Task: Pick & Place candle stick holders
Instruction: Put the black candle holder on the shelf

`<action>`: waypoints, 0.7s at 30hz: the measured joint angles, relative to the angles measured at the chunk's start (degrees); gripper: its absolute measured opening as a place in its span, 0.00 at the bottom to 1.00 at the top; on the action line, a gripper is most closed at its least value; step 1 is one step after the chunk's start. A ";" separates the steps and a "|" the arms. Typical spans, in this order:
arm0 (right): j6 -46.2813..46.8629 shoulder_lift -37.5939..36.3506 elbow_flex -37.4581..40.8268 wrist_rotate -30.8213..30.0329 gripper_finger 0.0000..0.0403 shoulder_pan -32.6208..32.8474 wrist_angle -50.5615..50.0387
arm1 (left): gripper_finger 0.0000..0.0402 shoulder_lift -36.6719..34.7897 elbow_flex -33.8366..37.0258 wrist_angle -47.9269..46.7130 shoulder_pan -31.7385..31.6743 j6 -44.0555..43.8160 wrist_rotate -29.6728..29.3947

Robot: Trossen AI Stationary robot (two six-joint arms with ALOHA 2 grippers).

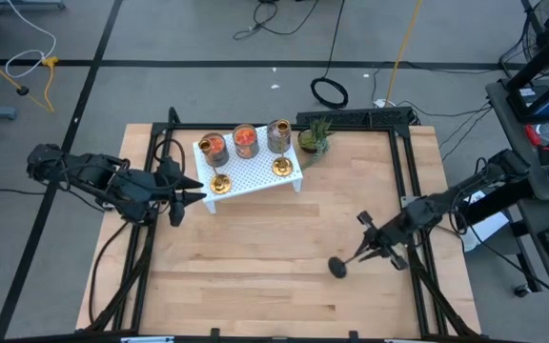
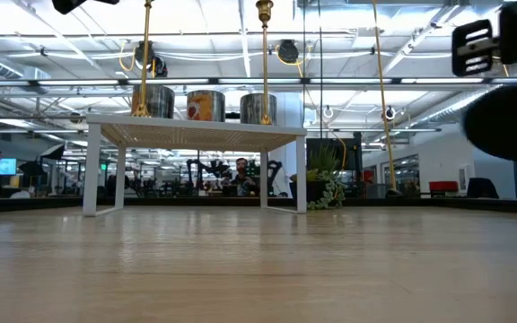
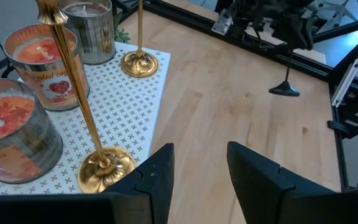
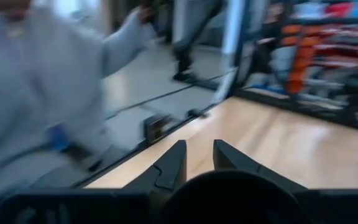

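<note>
- I'm looking down on a pale wooden tabletop (image 1: 255, 248) inside a black frame, with grey floor and loose cables beyond it.
- The white perforated rack (image 1: 255, 171) stands near the far edge. On it are two metal candle tins with orange wax, a greyish cup (image 1: 278, 134) and two brass stemmed holders (image 1: 220, 182); a small green potted plant (image 1: 315, 139) sits just beside it.
- My left hand (image 1: 191, 190) hovers just beside the rack's left end, fingers apart and gripping nothing.
- My right hand (image 1: 366, 250) is over the tabletop's right part, clamped on the black stemmed holder (image 1: 338, 267), which tilts with its base low.
- Only the low view shows the big hall behind; the right wrist view adds a blurred person in grey.
</note>
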State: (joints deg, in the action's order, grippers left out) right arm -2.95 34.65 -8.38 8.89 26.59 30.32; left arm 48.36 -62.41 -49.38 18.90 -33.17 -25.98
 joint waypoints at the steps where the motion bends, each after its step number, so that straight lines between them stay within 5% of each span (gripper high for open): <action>1: 0.56 0.08 0.00 -2.20 0.18 -0.05 0.98 | 0.38 0.00 0.00 -0.02 0.00 0.02 -0.02; 10: 1.35 1.86 -0.02 -16.57 0.18 -3.47 12.86 | 0.38 0.00 0.00 -0.05 0.00 0.28 -0.04; 21: 5.34 11.32 -5.79 -16.42 0.18 -7.81 22.59 | 0.38 0.00 0.00 -0.05 0.00 0.02 -0.06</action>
State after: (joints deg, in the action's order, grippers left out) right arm 2.38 45.97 -14.17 -7.53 18.78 52.91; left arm 48.36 -62.41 -49.43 18.90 -33.15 -26.04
